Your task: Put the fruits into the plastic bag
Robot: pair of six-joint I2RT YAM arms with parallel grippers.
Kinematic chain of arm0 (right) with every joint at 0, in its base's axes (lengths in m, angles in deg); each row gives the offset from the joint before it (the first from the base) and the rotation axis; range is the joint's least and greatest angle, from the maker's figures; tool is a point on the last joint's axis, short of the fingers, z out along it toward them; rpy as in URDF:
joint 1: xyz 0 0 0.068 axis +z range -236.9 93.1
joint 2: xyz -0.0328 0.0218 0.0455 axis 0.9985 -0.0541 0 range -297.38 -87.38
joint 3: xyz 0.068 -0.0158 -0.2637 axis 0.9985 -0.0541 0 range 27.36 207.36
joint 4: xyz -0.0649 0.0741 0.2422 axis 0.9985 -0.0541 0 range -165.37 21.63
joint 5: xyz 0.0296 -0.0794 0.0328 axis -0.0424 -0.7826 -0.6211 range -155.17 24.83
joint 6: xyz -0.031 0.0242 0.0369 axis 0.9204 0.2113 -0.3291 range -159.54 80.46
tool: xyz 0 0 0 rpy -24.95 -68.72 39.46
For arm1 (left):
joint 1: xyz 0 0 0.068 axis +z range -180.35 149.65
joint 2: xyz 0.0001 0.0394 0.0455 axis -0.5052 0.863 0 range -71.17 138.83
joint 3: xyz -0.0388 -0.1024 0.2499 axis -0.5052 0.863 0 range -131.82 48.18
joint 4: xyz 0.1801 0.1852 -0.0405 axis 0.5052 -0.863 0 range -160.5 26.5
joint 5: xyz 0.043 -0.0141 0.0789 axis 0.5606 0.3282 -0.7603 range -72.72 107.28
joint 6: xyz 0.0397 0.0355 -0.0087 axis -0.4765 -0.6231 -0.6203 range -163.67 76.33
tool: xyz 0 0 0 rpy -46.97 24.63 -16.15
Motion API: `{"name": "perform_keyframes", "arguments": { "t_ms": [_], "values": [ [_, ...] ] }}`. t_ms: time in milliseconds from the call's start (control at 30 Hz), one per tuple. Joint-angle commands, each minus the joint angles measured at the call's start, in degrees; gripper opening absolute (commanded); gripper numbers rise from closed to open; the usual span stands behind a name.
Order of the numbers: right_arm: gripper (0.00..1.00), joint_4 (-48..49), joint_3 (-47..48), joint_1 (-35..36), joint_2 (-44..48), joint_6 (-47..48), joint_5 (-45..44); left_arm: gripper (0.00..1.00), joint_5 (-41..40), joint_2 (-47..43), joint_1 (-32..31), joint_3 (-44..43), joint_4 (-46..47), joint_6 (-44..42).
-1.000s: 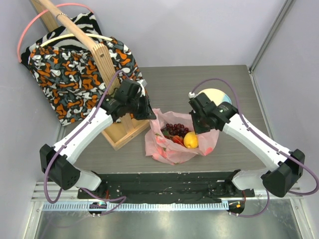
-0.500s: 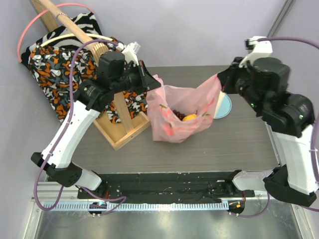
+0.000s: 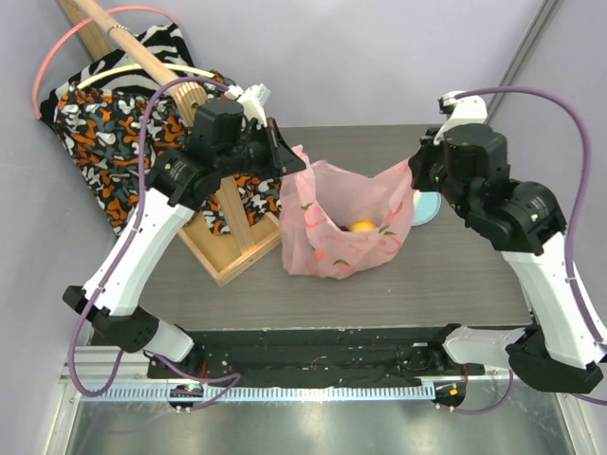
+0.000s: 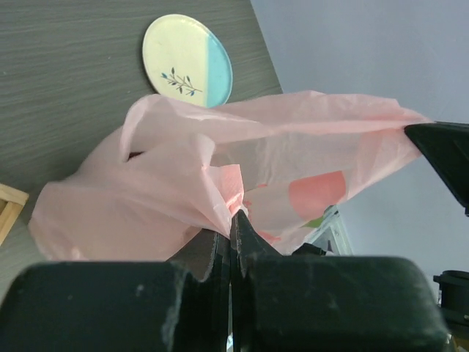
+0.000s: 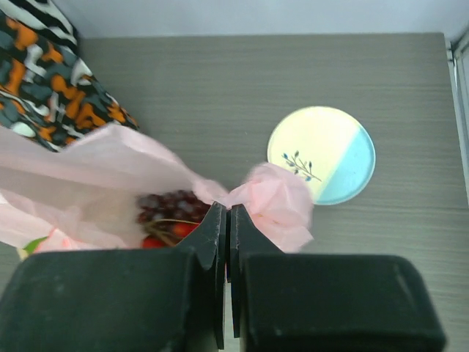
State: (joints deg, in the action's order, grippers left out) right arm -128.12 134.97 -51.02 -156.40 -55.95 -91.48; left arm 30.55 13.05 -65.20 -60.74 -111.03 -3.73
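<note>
One pink plastic bag (image 3: 332, 248), one grape bunch (image 5: 167, 204), one yellow fruit (image 3: 361, 227), one plate (image 5: 321, 154)

White arms (image 3: 142, 246), black joints (image 3: 220, 123) (purple cables (image 3: 512, 89) throughout).

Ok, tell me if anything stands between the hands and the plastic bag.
Nothing visible does. The left hand and right hand are each shut directly on an upper edge of the pink plastic bag; it hangs between them with fruits inside.

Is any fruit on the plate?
No: the right wrist view shows the whole plate bare, while grapes sit inside the bag.
</note>
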Motion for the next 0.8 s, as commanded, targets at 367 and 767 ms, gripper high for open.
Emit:
{"name": "perform_keyframes", "arguments": {
  "t_ms": [367,767],
  "values": [
    [0.01,5.7,-10.8,-0.1,4.1,-3.2,-4.7,0.0,-2.9,0.5,0.1,2.8,0.5,-3.9],
    [0.01,5.7,-9.3,-0.1,4.2,-2.1,-6.7,0.0,-1.5,2.2,0.1,1.1,1.7,-5.8]
  ]
}}
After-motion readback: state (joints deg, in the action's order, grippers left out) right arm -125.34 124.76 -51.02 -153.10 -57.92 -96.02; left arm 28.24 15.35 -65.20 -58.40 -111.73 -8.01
